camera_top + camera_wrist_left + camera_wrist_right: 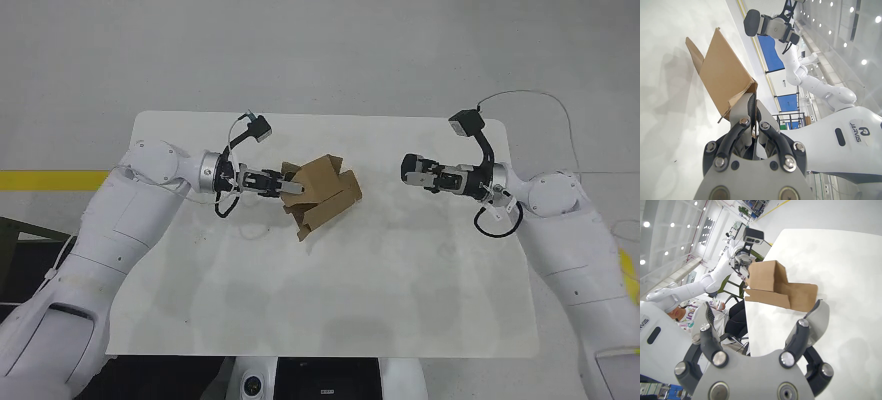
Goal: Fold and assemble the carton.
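Observation:
A brown cardboard carton [322, 194], partly unfolded with flaps sticking out, is held in the air above the middle of the white table [420, 300]. My left gripper [294, 187] is at its left side, shut on a carton flap [753, 91]; the flap edge runs between the two fingers [743, 106]. The carton body [723, 75] rises beyond them. My right gripper [408, 168] hovers to the right of the carton, apart from it and open, with nothing between its fingers [821, 311]. From that side the carton [772, 283] shows an open end.
The table's right edge [522, 250] lies under the right arm. Bare white tabletop lies below the carton. Grey floor with a yellow line [50, 180] lies off the table's left.

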Available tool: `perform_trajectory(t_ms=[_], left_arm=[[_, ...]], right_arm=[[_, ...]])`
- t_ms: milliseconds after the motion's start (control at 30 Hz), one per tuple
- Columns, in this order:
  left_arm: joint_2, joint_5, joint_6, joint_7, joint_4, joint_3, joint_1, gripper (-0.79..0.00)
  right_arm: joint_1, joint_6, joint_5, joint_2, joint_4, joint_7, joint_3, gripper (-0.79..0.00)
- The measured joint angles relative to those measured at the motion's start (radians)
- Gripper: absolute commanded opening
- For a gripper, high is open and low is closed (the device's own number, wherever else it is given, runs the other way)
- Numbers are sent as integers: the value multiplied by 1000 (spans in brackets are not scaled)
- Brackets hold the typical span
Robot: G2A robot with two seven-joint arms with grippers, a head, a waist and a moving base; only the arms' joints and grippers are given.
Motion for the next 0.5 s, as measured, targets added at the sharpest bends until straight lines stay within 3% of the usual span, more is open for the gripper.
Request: perform_trajectory(t_ms=[167,300,500], left_arm=[[3,40,19,-19,-36,39,-23,-785],[7,45,22,-22,-60,72,-35,-785],[15,22,12,-12,-69,107,-46,-785]], right_arm=[[31,46,83,-11,-54,45,-89,-3],[68,59,116,-21,-39,58,-156,-151],[118,63,120,-33,7,62,-243,-206]])
